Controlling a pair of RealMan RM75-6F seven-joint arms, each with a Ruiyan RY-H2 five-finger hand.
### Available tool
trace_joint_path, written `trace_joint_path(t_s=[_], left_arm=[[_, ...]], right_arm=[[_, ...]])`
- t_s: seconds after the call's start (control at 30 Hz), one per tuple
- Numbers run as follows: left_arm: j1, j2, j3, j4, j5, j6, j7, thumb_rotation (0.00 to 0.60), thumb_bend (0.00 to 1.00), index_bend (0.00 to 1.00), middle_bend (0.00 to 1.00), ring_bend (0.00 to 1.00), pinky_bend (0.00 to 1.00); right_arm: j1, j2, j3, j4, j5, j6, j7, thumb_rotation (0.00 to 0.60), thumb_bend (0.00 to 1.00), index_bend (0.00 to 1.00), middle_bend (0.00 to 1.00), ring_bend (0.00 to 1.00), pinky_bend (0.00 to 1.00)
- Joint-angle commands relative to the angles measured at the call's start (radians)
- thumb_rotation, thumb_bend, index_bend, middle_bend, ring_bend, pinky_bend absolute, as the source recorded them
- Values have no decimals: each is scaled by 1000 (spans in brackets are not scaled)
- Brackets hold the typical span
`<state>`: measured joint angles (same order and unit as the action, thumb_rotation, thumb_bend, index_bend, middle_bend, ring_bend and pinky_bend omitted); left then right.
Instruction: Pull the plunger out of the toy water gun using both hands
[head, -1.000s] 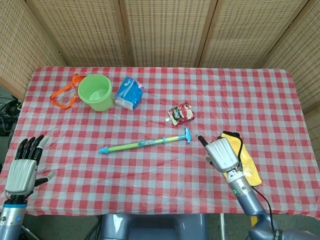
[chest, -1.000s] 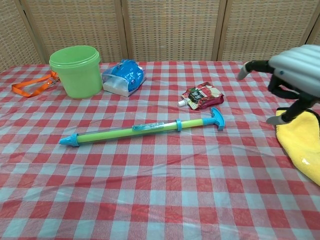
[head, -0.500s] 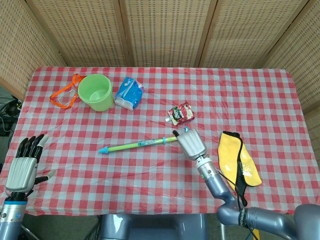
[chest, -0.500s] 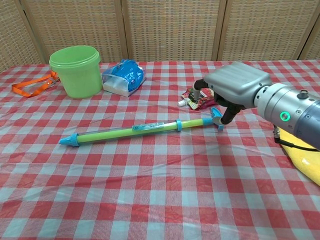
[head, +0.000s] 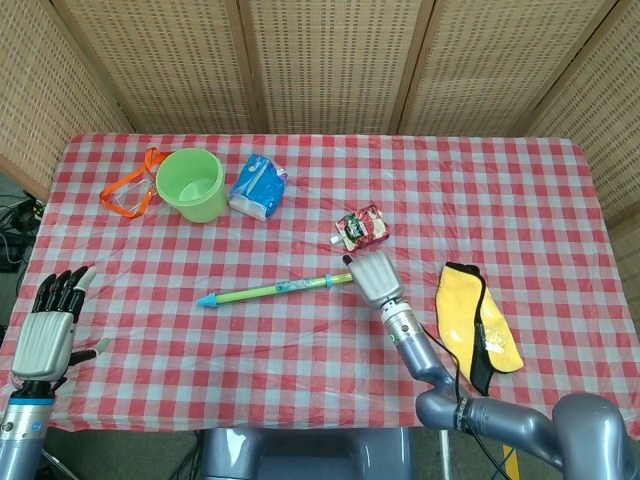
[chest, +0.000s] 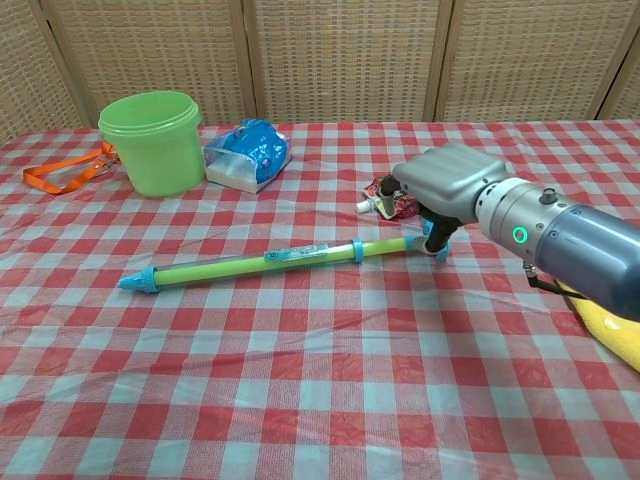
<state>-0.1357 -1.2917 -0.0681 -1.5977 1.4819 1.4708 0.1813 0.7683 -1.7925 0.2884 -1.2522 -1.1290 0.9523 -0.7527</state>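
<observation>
while the toy water gun (chest: 270, 259) lies lengthwise across the table, nozzle left and plunger handle (chest: 433, 243) right, the right hand (chest: 447, 182) covers that handle, grasp unclear, and the left hand (head: 45, 335) hovers open, well apart.

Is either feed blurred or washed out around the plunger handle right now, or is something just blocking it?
Head view: sharp and evenly lit, but the right hand covers the water gun's handle. Chest view: also sharp, with soft shadows and faint sheen on the tablecloth; the hand leaves only a bit of the blue handle visible. The left hand shows only in head view.
</observation>
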Motion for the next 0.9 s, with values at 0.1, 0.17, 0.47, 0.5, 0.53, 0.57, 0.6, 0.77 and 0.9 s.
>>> trace_joint_path(t_s=[0.1,0.17,0.47,0.5,0.53,0.57,0.6,0.77,0.9], left_arm=[[-2,0,-5,2,-9,-2,-2,600,0,0,0,0,0],[-3,0,-6,3,-12,-3,-3,600,0,0,0,0,0],[-5,1,-6,6,-16,-4,-8,600,0,0,0,0,0],[-5,1,-6,6,-16,-5,-8,600,0,0,0,0,0],[-5,1,-6,6,-17,-5,-8,600,0,0,0,0,0],[-6,1,-6,6,-18,-6,-7,600,0,0,0,0,0],[-6,1,-6,6,-18,-6,-7,600,0,0,0,0,0],[-7,0,-7,6,-20,-5,-4,600,0,0,0,0,0],[-8,-1,-8,6,-22,-5,-3,600,0,0,0,0,0]], right_arm=[[19,-22,-12,43,26,-18,7,600,504,400,1000,972,768],[25,-30,-15,60,37,-22,11,600,504,401,1000,972,768],[49,-51,-29,130,60,-41,40,600,504,398,1000,973,768],[51,-53,-30,137,62,-43,43,600,504,401,1000,973,768],[53,-54,-31,143,64,-46,46,600,504,403,1000,973,768],[55,-56,-32,152,66,-49,53,600,504,406,1000,973,768],[57,-58,-34,158,67,-51,57,600,504,409,1000,972,768],[65,-63,-41,188,63,-55,78,600,504,439,1000,974,768],[69,-67,-47,208,54,-55,98,600,504,480,1000,975,768]])
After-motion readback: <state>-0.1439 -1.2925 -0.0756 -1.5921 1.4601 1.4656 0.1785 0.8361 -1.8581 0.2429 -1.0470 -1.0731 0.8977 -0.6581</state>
